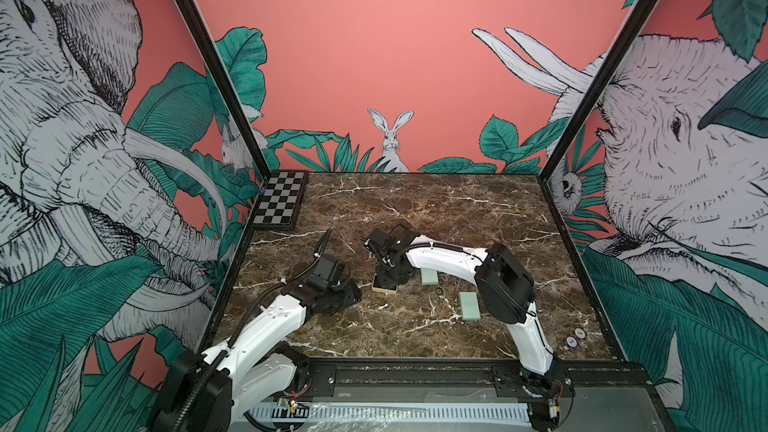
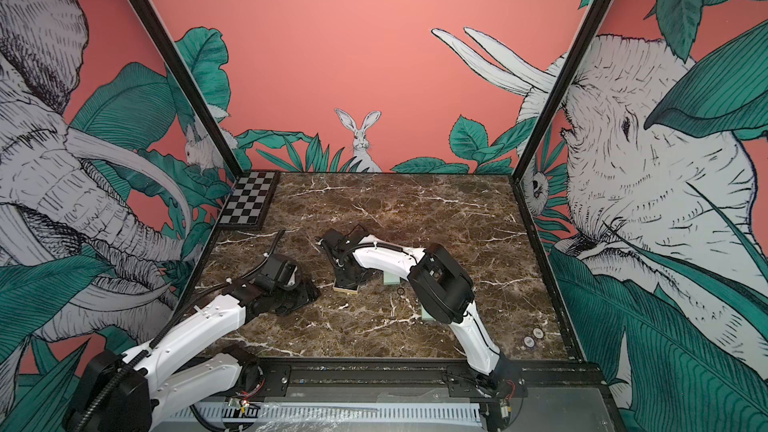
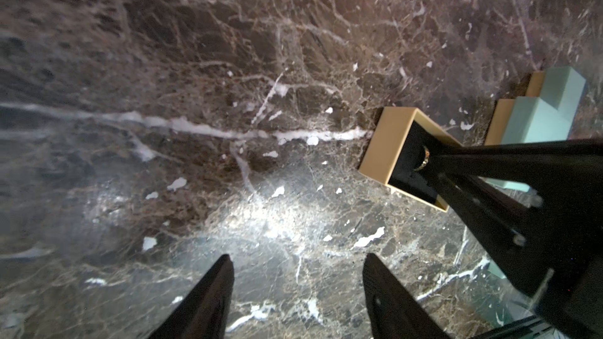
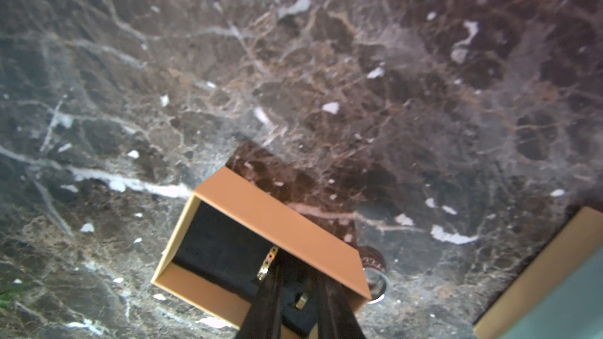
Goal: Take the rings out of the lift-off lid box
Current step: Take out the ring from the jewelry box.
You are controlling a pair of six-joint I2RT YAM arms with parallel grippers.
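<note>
in both top views the right gripper (image 1: 385, 280) dips into the open tan box (image 1: 381, 290); a loose ring (image 1: 438, 292) lies on the marble table (image 1: 415, 209), mint-green lids (image 1: 469, 305) near it

left wrist: left gripper (image 3: 297, 275) spread, empty, well apart from the box

right wrist: jaws narrowly apart astride a boxed ring (image 4: 301, 300); the step looks like picking it, next a clean pinch and lift, with a patterned band (image 4: 267, 267) and the box wall crowding

Bright, even light in both top views, with soft shadows on the marble tabletop (image 1: 415, 209) and strong wide-angle bending of the wall panels (image 1: 83, 118) toward the edges. Harsh glare patch on the marble in the left wrist view, smeared blur at its borders. Soft focus overall in the right wrist view, dark shadow just beside the tan box (image 4: 280, 216).
</note>
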